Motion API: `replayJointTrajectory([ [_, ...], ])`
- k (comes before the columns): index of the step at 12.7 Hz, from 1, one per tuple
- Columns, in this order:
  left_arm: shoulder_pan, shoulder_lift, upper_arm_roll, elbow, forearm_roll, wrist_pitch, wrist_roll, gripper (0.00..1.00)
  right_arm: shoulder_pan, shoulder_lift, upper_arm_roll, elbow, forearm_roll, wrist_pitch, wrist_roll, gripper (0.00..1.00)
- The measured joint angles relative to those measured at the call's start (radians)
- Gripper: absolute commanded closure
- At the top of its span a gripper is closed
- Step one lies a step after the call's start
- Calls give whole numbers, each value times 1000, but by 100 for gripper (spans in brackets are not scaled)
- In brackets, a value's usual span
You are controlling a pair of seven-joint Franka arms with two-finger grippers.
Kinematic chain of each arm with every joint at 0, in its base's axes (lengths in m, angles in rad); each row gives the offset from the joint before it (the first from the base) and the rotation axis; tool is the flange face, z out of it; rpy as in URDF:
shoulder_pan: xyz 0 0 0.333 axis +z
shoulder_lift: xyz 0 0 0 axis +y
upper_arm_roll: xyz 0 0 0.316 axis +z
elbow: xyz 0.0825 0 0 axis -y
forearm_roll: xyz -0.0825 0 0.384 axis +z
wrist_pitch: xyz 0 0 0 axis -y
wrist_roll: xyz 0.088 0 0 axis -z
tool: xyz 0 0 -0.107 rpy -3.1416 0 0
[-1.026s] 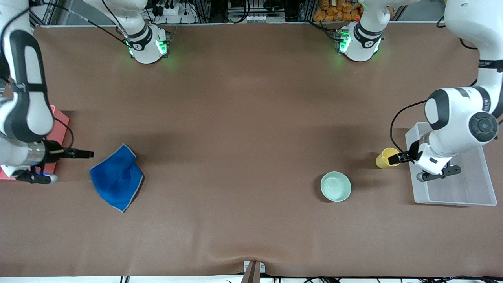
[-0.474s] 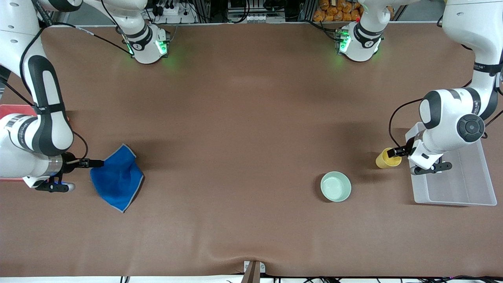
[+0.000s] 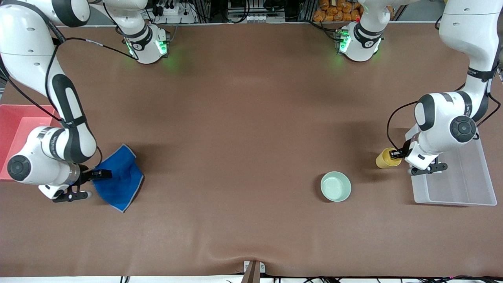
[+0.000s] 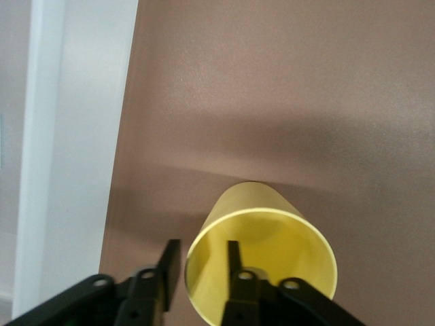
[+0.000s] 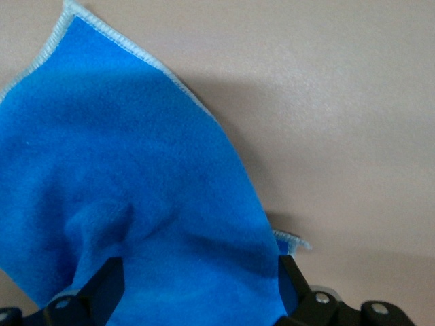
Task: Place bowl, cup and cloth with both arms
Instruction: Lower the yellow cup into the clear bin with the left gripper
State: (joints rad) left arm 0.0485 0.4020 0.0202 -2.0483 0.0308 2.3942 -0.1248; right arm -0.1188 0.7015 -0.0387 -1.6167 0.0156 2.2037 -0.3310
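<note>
The blue cloth [image 3: 120,182] lies crumpled on the table toward the right arm's end. My right gripper [image 3: 103,173] is low over its edge, open, with the cloth [image 5: 136,197] between its wide-spread fingertips [image 5: 112,272]. The yellow cup [image 3: 387,158] stands upright beside a clear bin. My left gripper [image 3: 396,154] is closing at the cup's rim; in the left wrist view one finger [image 4: 234,261] is inside the cup [image 4: 272,231] and the other outside, with the wall between them. The mint-green bowl [image 3: 335,187] sits alone, nearer the front camera than the cup.
A clear plastic bin [image 3: 459,184] stands at the left arm's end of the table, partly under the left arm. A red tray [image 3: 11,129] lies at the right arm's end. The brown table [image 3: 235,137] stretches between cloth and bowl.
The right arm swung from over the red tray toward the cloth, and its gripper now reaches over the cloth's edge. The left gripper came down to the cup's rim and began closing while its arm shifted slightly.
</note>
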Motion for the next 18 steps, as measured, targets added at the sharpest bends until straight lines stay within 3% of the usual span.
replayJointTrajectory([
  [4,0,-7,-1,61,0,-40,0,100,-5,12,-9,1,-60,64,-95,0],
  [6,3,-17,2,182,0,-218,0,100,-7,25,-10,-1,-64,86,-111,0],
  [7,10,-24,7,269,0,-331,0,100,-9,32,-10,-2,-64,100,-112,17],
  [9,34,-40,22,422,0,-514,34,100,-16,42,-11,-7,-65,131,-113,65],
  [11,60,-45,67,499,-11,-586,141,100,-21,43,-11,-25,-65,146,-113,99],
  [14,95,-7,166,508,-49,-580,322,100,-21,40,-9,-29,-48,147,-113,100],
  [18,95,133,177,530,-85,-438,346,100,-23,38,-5,-29,-34,144,-111,100],
])
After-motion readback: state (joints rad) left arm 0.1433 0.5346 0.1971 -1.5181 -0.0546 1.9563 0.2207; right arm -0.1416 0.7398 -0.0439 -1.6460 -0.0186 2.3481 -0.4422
